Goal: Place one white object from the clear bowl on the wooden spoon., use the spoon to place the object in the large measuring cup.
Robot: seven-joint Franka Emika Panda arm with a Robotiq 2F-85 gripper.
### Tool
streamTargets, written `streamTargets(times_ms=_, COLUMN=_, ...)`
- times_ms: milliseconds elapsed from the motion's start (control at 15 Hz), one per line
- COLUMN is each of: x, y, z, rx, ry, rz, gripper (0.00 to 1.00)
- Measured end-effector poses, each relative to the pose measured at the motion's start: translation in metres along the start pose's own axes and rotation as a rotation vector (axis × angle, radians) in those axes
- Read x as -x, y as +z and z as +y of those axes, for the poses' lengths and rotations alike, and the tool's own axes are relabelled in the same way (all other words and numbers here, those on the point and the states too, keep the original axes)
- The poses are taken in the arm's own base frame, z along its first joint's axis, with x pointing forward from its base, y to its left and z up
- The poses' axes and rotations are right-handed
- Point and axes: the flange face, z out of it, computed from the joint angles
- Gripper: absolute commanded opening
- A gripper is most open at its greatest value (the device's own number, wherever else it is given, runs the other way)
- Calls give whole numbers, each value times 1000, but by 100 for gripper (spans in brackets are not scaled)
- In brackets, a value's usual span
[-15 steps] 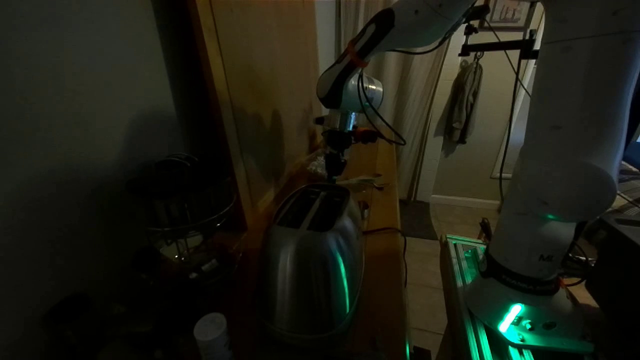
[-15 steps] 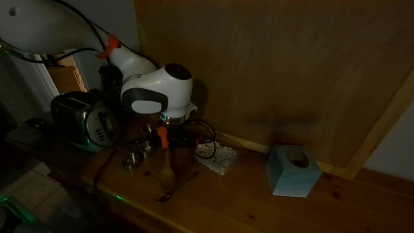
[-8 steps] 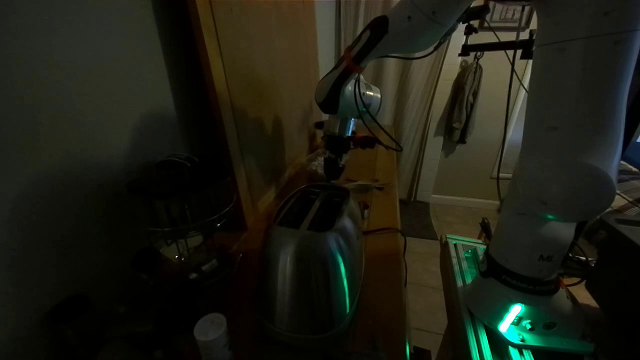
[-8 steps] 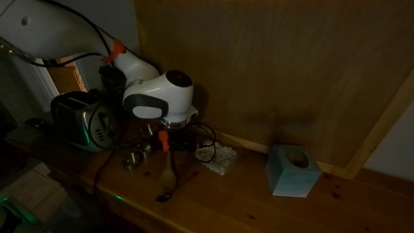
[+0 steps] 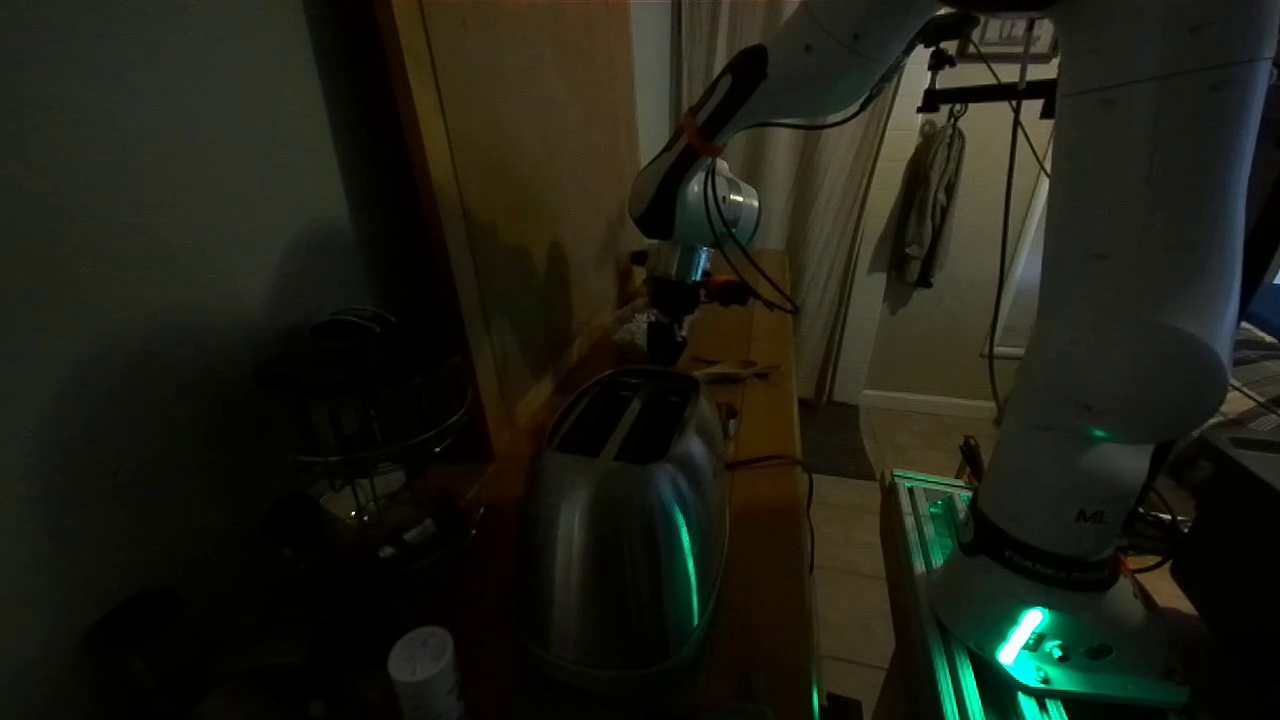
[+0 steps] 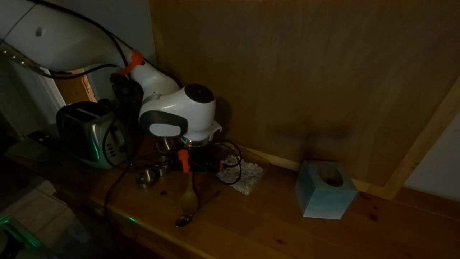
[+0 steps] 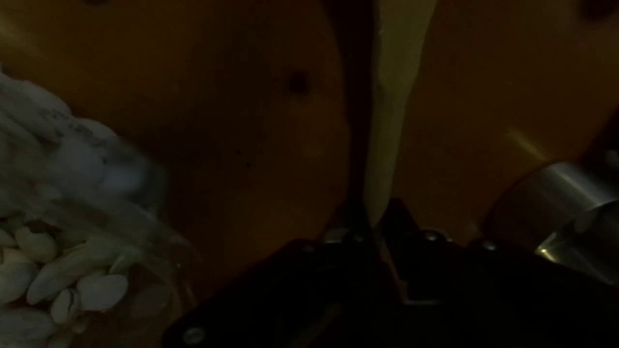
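My gripper (image 7: 373,215) is shut on the handle of the wooden spoon (image 7: 391,82). The spoon's bowl (image 6: 189,201) is low over the counter in an exterior view; I cannot tell whether it touches. The clear bowl (image 7: 159,234) lies to the left in the wrist view with many white objects (image 7: 101,292) in it. They also show as a white heap (image 6: 248,176) in an exterior view. Metal measuring cups (image 6: 146,178) stand on the other side of my gripper; one cup (image 7: 556,203) shows at the right of the wrist view. Which is the large one is unclear.
A metal spoon (image 6: 183,220) lies by the wooden spoon's bowl, partly behind it. A toaster (image 6: 90,133) with a trailing cord stands beyond the cups. A tissue box (image 6: 325,194) stands past the clear bowl. A wooden panel (image 6: 305,90) backs the counter. The scene is dark.
The arm has come down, moving slightly right in an exterior view. The wooden spoon has lowered with it, and its bowl now overlaps the metal spoon's handle in that view. The gripper stays shut.
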Motion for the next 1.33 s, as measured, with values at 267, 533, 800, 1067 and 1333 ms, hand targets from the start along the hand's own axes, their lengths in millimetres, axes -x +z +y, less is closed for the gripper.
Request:
streamTargets(times_ms=267, x=0, y=3, z=0, rx=-4, ry=-1, rz=-3, gripper=60)
streamTargets(times_ms=533, x=-3, y=4, z=-1, rx=-5, ry=-10, rz=-7, gripper=88)
streamTargets(times_ms=800, x=-13, y=-4, z=-6, rx=11, ry=-62, rz=-27, gripper=100)
streamTargets(times_ms=1067, x=-30, y=-27, z=-13, rx=51, ry=-124, rz=-40, gripper=100)
streamTargets(times_ms=1333, x=-47, y=-59, z=-23, rx=108, ry=-166, rz=-35, gripper=100)
